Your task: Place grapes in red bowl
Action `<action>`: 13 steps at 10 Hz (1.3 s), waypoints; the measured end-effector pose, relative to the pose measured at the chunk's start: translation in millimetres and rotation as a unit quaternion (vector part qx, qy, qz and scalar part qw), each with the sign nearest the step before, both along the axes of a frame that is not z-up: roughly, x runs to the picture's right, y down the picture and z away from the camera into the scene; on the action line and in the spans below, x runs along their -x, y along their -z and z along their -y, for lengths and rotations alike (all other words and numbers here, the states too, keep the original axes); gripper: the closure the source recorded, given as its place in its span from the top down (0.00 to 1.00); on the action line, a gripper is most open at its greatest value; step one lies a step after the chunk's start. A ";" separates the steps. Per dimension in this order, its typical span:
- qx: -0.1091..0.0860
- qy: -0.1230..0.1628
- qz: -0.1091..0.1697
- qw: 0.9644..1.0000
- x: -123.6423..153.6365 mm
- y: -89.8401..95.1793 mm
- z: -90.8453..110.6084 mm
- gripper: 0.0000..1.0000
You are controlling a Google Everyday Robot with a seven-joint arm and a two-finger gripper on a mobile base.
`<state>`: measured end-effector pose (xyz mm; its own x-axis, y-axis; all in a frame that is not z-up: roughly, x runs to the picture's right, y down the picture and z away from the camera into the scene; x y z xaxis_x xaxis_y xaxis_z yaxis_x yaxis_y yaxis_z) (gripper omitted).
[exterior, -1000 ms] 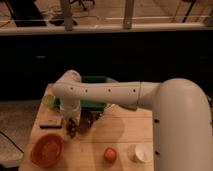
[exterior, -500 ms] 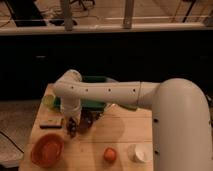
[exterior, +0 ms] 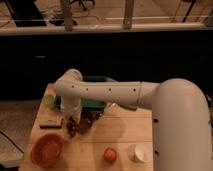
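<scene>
Little had changed from the earlier frames: the arm (exterior: 107,92) kept the same reach across the wooden table (exterior: 125,142), its gripper (exterior: 76,124) hanging low at centre-left, right over the grapes (exterior: 74,128). Its fingers were shut, but whether they were clamped on the bunch could not be told. The dark bunch lay on the table just above and right of the red bowl (exterior: 47,150), which sat in the lower left, so the carry would probably be short. An orange fruit (exterior: 110,154) and a white cup (exterior: 137,153) stood clear to the right.
</scene>
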<state>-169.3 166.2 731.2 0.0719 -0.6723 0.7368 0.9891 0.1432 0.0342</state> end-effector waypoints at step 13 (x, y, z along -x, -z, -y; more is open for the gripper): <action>0.008 -0.013 0.004 1.000 -4.0 0.6 2.7 0.01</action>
